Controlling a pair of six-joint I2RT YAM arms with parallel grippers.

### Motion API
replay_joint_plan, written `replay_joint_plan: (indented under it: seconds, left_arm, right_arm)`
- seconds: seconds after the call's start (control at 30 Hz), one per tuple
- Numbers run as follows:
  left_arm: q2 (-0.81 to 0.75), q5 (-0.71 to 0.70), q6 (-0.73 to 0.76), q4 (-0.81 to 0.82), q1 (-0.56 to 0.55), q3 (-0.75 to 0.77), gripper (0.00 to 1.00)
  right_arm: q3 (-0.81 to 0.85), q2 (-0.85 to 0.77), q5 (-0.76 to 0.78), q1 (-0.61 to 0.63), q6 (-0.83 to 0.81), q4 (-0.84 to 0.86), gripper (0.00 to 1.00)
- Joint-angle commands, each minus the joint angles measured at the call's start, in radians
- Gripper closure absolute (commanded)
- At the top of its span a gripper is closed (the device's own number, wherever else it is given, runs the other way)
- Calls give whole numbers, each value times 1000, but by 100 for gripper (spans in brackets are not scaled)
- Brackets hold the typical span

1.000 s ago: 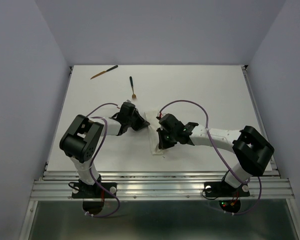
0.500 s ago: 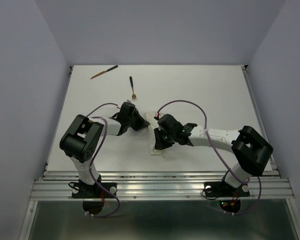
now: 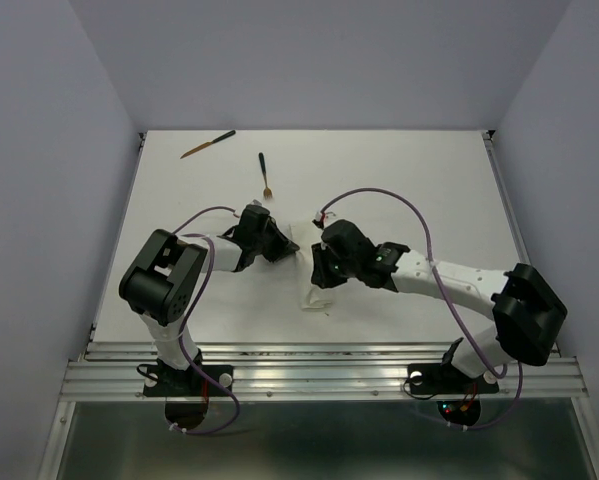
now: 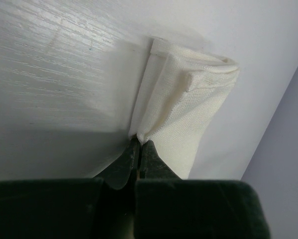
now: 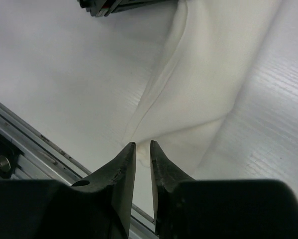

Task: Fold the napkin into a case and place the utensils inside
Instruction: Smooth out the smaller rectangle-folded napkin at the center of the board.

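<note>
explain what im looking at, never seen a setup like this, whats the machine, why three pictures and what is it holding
It is two robot arms, left and right, bolted at the near edge of a white table, each ending in a two-finger gripper. The wide picture is from a fixed camera above and behind them. The other two are from cameras on the wrists, so each shows its own dark fingers at the bottom. On the table lie a partly folded white napkin between the grippers and, farther back, two thin gold-coloured utensils with dark handles, a fork toward the middle and a knife near the far left corner, both untouched. The left gripper is shut, pinching the napkin's edge. The right gripper is at the cloth with its jaws slightly apart, holding nothing.
</note>
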Motion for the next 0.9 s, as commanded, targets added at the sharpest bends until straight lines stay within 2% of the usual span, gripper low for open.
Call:
replay_joint_plan:
  seconds: [0.0, 0.13, 0.27, 0.6, 0.77, 0.87]
  left_arm:
    - [-3, -18, -1, 8, -4, -24, 100]
    - [-7, -20, -1, 9, -4, -29, 100]
    - [-10, -20, -1, 11, -4, -32, 100]
    - [-9, -27, -7, 11, -4, -33, 100]
    - [-17, -30, -8, 8, 1, -36, 100]
    - [-18, -30, -8, 8, 4, -38, 100]
  right_arm:
    - [87, 49, 112, 7, 31, 8, 78]
    - [141, 163, 83, 7, 40, 3, 80]
    - [131, 210, 30, 7, 39, 0, 84]
    - [34, 240, 8, 7, 54, 25, 85]
    - [20, 220, 3, 7, 11, 35, 84]
    - [8, 210, -50, 7, -38, 37, 85]
